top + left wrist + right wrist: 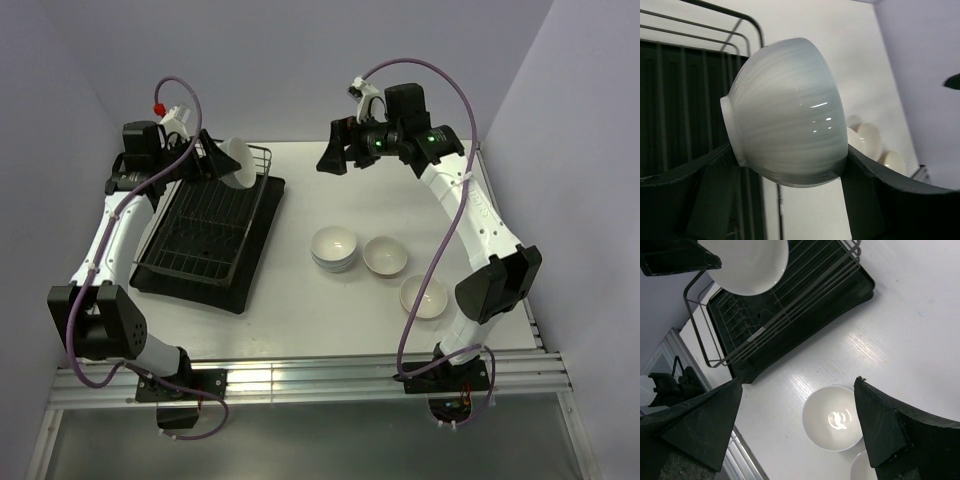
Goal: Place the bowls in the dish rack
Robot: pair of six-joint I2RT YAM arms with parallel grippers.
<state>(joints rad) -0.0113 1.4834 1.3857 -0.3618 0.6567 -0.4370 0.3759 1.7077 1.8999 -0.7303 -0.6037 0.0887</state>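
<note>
My left gripper (222,158) is shut on a white bowl (239,162), held on its side above the far right corner of the dish rack (205,232). In the left wrist view the bowl (787,110) is clamped across foot and rim between the two fingers (705,190), with the rack's wires (680,100) behind it. My right gripper (335,155) hangs open and empty high over the back of the table. Its wrist view looks down on a bowl (834,417) on the table and on the held bowl (750,265) over the rack (790,305).
On the table right of the rack stand a stack of bowls (334,247), a single bowl (384,256) and another bowl (424,297) nearer the right arm's base. The rack sits on a black tray (250,270). Walls close in the back and both sides.
</note>
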